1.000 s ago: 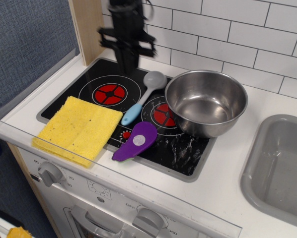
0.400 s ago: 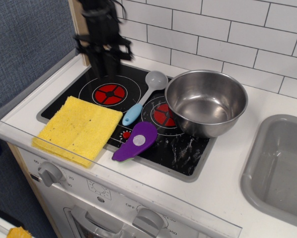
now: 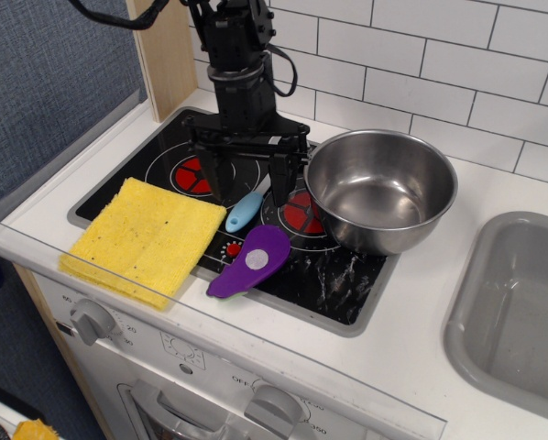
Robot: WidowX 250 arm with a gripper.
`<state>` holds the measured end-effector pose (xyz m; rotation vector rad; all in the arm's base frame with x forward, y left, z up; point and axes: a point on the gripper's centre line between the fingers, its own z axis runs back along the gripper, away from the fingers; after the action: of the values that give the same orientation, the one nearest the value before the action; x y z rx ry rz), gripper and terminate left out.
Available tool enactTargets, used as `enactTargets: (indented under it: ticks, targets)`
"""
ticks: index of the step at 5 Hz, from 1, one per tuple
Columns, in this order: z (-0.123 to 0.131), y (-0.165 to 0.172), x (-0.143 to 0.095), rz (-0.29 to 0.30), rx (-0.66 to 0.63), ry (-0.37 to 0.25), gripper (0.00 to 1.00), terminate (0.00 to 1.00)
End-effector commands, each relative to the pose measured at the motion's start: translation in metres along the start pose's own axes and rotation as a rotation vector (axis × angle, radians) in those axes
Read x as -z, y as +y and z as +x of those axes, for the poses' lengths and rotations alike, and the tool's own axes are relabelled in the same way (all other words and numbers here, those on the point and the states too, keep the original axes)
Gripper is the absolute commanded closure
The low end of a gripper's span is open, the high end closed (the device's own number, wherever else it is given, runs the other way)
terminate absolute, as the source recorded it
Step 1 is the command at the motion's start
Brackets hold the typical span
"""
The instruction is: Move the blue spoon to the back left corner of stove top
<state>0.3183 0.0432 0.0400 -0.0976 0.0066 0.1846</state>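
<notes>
The blue spoon (image 3: pixel 244 212) lies on the black stove top (image 3: pixel 334 280) between the two red burners; only its light blue handle and part of its grey stem show, its bowl is mostly hidden behind the gripper. My gripper (image 3: pixel 246 180) is open and low over the spoon, one finger (image 3: pixel 212 174) to its left and one finger (image 3: pixel 279 179) to its right, straddling the stem. It holds nothing that I can see.
A steel bowl (image 3: pixel 381 188) sits on the right burner, close to the right finger. A yellow sponge (image 3: pixel 146 236) covers the stove's front left corner. A purple toy eggplant with a white dot (image 3: pixel 252 260) lies at the front. A grey sink (image 3: pixel 521 307) is at the right.
The gripper has come from the back left of the stove, forward, right and down, to straddle the spoon with jaws wide. The spoon has not moved.
</notes>
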Motion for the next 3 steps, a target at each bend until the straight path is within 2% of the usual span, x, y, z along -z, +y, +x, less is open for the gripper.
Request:
enactTargets:
  ticks: [1,2,3]
  targets:
    - [0.011,0.002,-0.007,0.079,0.001,-0.014,0.00,0.00]
    - [0.021,0.003,-0.009,0.118,0.042,-0.007,0.00,0.00]
    - [0.027,0.005,-0.003,0.126,0.064,-0.001,0.00,0.00]
